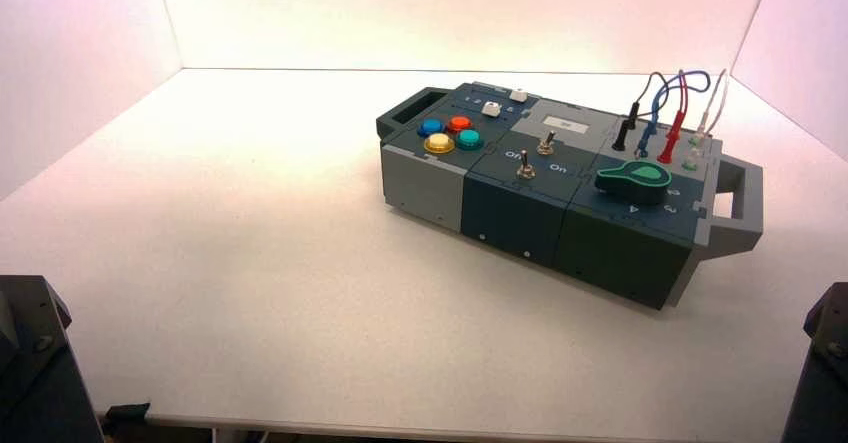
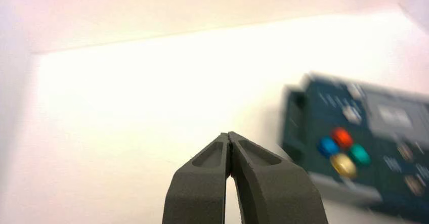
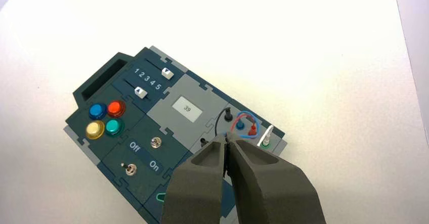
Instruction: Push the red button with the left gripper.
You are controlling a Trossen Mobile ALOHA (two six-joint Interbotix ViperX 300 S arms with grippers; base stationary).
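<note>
With fingertips pressed together and holding nothing, the left claw [image 2: 229,136] hangs well short of the red button [image 2: 342,137], which sits behind the yellow one; it should descend squarely, avoiding blue and teal neighbours.

One box with lots of parts to count

The dark blue and grey plastic box [image 1: 560,203] has four round shiny buttons: one red [image 1: 459,123], one blue [image 1: 430,127], one yellow [image 1: 438,143], one teal [image 1: 468,139]. It also has two white sliders [image 3: 167,73], two small metal switches [image 1: 524,170], one green knob [image 1: 634,177] and one little grey screen [image 3: 186,108].
</note>
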